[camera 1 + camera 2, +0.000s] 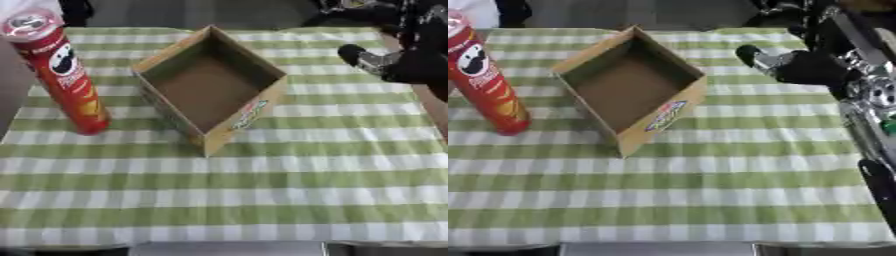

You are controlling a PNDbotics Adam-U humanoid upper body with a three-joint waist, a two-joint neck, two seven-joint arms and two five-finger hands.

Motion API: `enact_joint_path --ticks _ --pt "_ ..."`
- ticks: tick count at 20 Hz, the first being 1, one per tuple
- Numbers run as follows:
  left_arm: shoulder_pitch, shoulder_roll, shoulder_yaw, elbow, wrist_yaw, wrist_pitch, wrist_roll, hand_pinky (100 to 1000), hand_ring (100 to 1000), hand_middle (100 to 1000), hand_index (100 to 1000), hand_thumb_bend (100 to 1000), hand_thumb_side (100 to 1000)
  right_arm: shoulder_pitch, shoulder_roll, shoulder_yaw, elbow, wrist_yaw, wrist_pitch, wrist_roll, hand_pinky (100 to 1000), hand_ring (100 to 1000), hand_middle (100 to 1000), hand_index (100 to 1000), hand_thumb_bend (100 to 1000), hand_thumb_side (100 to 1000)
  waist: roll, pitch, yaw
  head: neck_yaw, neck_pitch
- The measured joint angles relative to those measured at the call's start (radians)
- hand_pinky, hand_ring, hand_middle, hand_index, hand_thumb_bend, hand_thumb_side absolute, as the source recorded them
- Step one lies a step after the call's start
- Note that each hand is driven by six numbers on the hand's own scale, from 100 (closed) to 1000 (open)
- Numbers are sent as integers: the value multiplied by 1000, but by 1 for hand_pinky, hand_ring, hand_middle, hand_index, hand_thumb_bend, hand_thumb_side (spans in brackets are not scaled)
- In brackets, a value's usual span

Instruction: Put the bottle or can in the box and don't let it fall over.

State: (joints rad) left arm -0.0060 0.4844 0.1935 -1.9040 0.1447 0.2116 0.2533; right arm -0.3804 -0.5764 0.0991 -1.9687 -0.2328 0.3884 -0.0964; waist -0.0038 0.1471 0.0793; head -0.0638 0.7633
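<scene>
Red crisp can (pixel 63 80), its face logo showing but its lettering unreadable, stands upright on your bench (pixel 262 200) just left of the empty cardboard box (pixel 210 85). Your right hand (pixel 798 65) hovers at upper right, touching nothing; its fingers' spread is unclear.

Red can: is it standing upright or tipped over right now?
Upright. The red can stands on its base on the striped cloth, lid on top, left of the empty cardboard box.
</scene>
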Motion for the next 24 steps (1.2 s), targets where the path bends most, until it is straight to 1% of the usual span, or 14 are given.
enact_joint_path --ticks 5,12,19,24 --pt "-17 10 -6 31 -12 18 6 1000 862 810 834 729 252 0 0 0 0 0 0 0 1000 1000 942 1000 535 100 0 0 -2 1 0" --pt "-105 25 -41 125 -31 53 4 1000 879 818 827 739 263 0 2 0 0 0 2 2 1000 1000 942 1000 536 100 0 0 -6 9 -2" --pt "-190 30 -70 194 -67 60 -12 1000 880 823 848 752 245 0 6 1 0 0 5 5 1000 1000 941 1000 537 100 1 0 -11 10 -3" --pt "-232 34 -86 241 -92 55 -31 1000 880 823 849 766 266 0 9 7 0 0 7 9 1000 1000 939 1000 537 100 2 0 -13 10 -5"
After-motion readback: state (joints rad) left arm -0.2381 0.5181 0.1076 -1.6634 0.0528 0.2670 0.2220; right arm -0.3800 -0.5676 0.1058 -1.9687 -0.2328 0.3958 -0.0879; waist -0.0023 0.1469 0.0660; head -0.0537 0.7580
